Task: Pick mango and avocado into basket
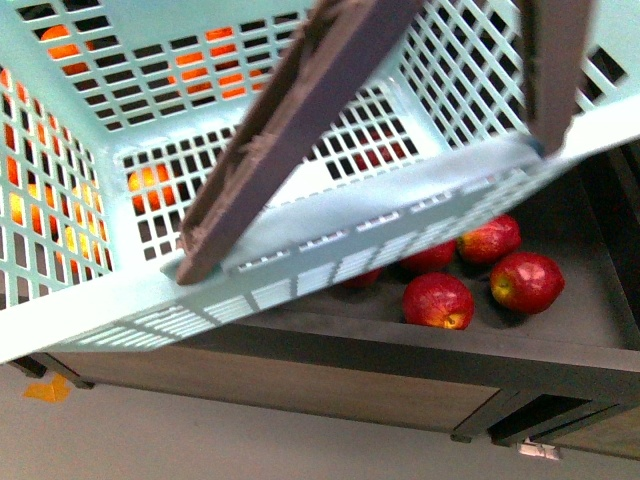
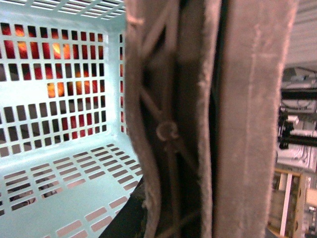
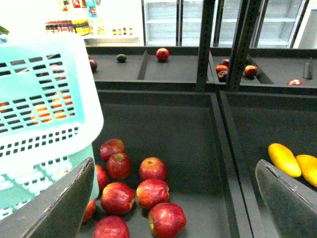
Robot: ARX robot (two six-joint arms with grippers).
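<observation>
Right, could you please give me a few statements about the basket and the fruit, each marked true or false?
1. No fruit lies on the floor of the basket seen from the left wrist. True.
2. The mangoes share a bin with the red apples. False: a divider separates them.
3. The right gripper holds an apple. False: it is open and empty.
4. The basket's handle is brown. True.

Basket point(image 1: 420, 215) left of apples point(image 1: 438, 300) (in bin point(image 1: 590, 315)); mangoes point(image 3: 285, 159) in neighbouring compartment point(image 3: 267, 119).
</observation>
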